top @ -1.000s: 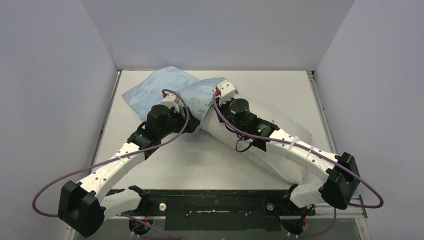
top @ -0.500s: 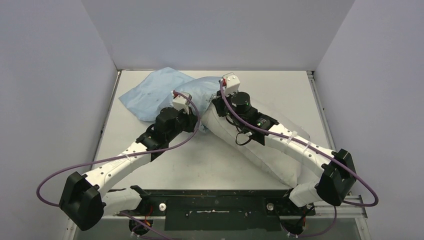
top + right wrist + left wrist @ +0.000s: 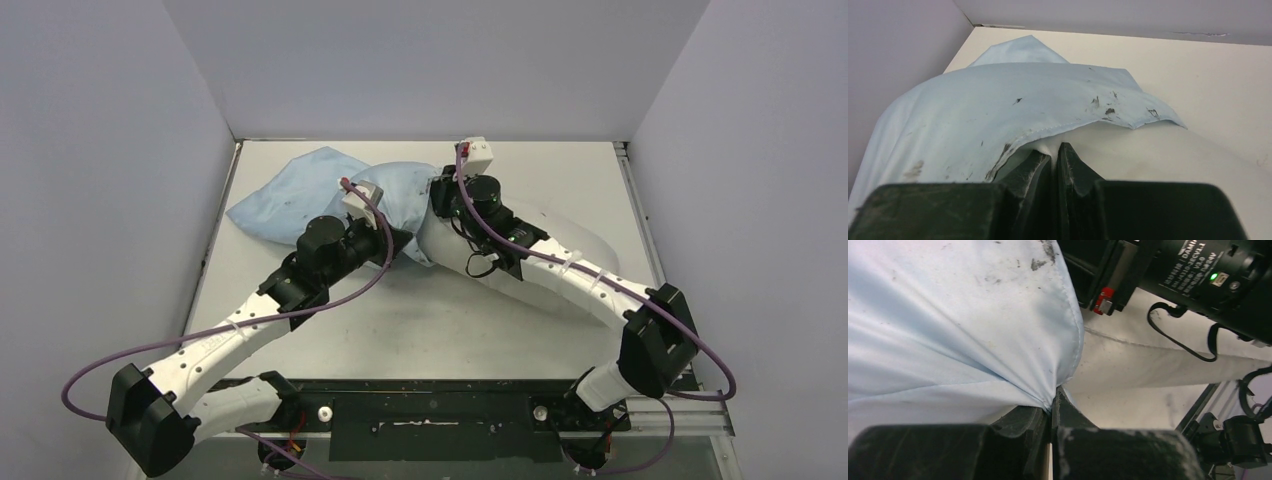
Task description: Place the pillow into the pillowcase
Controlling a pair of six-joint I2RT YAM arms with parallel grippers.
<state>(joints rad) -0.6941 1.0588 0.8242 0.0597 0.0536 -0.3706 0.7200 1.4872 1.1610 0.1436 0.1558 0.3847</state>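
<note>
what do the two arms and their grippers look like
The left arm and right arm both have white links and black joint housings, each trailing a purple cable. The left gripper and right gripper have black, scuffed wedge fingers.

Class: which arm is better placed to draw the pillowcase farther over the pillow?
Probably left: the left gripper is shut on the pillowcase hem, fabric taut, bare pillow just beyond. What the right gripper pinches is unclear.

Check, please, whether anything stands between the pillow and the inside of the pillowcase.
The right gripper's fingers do. The pillow already has its far end under the hem of the pillowcase, and the left hand pinches that cloth at the opening.
</note>
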